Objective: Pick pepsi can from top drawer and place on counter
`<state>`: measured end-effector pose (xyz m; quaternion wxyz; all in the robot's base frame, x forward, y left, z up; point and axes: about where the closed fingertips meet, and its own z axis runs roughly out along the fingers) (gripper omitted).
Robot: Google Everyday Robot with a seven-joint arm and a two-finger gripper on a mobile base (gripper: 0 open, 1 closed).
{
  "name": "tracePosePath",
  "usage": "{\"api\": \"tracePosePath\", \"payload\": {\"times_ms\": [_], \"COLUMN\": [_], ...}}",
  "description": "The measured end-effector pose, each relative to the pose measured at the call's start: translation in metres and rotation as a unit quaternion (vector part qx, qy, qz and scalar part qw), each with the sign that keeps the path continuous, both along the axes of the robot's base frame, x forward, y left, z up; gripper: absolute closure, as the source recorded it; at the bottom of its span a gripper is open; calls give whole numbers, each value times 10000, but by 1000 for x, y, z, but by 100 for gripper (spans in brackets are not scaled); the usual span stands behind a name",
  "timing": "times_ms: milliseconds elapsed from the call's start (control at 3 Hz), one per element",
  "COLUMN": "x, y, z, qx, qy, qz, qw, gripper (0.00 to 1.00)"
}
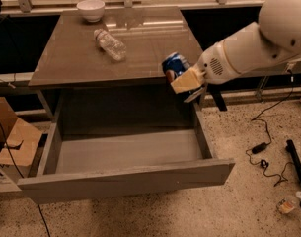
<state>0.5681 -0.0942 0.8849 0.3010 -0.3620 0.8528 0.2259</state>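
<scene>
While top drawer [125,152] stands open, gripper [183,79] clamps pepsi can [173,67] at counter [76,63] front-right edge.

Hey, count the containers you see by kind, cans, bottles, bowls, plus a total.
Cans: 1, the pepsi can, in the gripper at the counter's front right edge.
Bottles: 2, the plastic bottle, lying on the counter, and a small bottle on the floor.
Bowls: 1, the white bowl.
Total: 4
</scene>
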Motion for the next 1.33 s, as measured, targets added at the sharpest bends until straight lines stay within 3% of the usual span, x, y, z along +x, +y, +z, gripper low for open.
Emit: {"api": "tracePosePath", "payload": {"times_ms": [333,667,1000,1333], "x": [29,78,120,148], "y": [-1,21,41,53], "z": [51,70,68,50], "qx": [-173,-554,-828,-1017], "qy": [-497,-720,-759,-624], "qz": [100,354,585,684], "qw": [9986,9952,9920,9905], "gripper": [100,100,100,100]}}
